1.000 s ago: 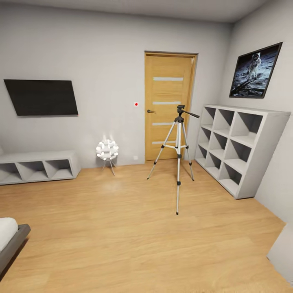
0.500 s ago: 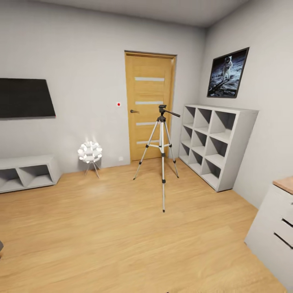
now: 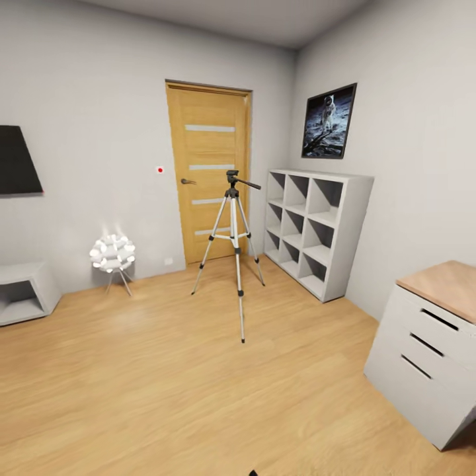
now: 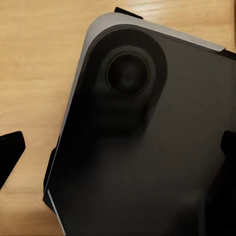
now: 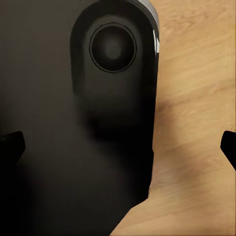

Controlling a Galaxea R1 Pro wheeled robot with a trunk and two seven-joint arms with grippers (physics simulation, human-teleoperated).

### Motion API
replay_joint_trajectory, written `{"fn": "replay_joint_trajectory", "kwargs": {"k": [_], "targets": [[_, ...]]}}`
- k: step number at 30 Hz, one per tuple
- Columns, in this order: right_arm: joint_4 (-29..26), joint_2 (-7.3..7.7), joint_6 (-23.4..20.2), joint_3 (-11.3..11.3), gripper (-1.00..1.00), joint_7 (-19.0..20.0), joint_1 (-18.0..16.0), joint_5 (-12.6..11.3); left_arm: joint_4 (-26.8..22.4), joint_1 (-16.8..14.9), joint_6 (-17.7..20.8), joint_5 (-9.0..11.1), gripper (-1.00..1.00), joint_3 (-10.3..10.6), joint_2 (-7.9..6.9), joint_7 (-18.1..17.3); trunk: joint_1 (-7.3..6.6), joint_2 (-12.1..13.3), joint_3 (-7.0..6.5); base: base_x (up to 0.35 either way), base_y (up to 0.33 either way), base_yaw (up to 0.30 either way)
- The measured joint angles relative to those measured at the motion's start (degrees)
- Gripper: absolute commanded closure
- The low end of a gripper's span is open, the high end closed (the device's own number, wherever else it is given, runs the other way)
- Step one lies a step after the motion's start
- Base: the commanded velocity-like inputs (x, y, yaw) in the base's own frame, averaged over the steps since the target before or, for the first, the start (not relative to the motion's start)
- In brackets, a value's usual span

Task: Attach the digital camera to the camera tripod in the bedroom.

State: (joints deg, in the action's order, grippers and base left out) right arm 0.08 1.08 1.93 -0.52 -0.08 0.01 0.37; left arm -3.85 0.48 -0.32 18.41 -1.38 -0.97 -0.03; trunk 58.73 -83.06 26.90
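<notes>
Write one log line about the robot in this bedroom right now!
phase: looking round bedroom | camera tripod: upright before door, nothing mounted | digital camera: unseen | both hands open, empty

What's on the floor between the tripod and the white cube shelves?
Nothing: in the head view, only bare wood floor lies between the camera tripod and the white cube shelves.

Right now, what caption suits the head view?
Bedroom: camera tripod stands on the plank floor before an oak door, beside white cube shelves.

The bedroom holds one camera tripod (image 3: 234, 244) with three legs, one oak door (image 3: 209, 173), one cube shelf (image 3: 316, 228) of nine compartments, one poster (image 3: 328, 121), one drawer unit (image 3: 433, 347), one lamp (image 3: 113, 254).
</notes>
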Motion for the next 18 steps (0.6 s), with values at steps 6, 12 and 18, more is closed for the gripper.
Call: {"fn": "replay_joint_trajectory", "kwargs": {"k": [6, 12, 18], "targets": [[0.0, -0.02, 0.0, 0.07, -1.0, 0.0, 0.0, -0.05, -0.06, 0.0, -0.04, 0.07, -1.0, 0.0, -0.01, -0.04, 0.0, 0.0, 0.0, 0.0, 0.0, -0.287], [0.0, -0.01, 0.0, 0.11, -1.0, 0.0, 0.0, -0.05, -0.08, 0.0, -0.01, 0.1, -1.0, 0.0, 0.0, -0.05, 0.0, 0.0, 0.0, 0.0, 0.0, -0.287], [0.0, -0.03, 0.0, 0.11, -1.0, 0.0, 0.0, -0.05, -0.08, 0.0, 0.0, 0.1, -1.0, 0.0, 0.02, -0.05, 0.0, 0.0, 0.0, 0.0, 0.0, -0.287]]}}
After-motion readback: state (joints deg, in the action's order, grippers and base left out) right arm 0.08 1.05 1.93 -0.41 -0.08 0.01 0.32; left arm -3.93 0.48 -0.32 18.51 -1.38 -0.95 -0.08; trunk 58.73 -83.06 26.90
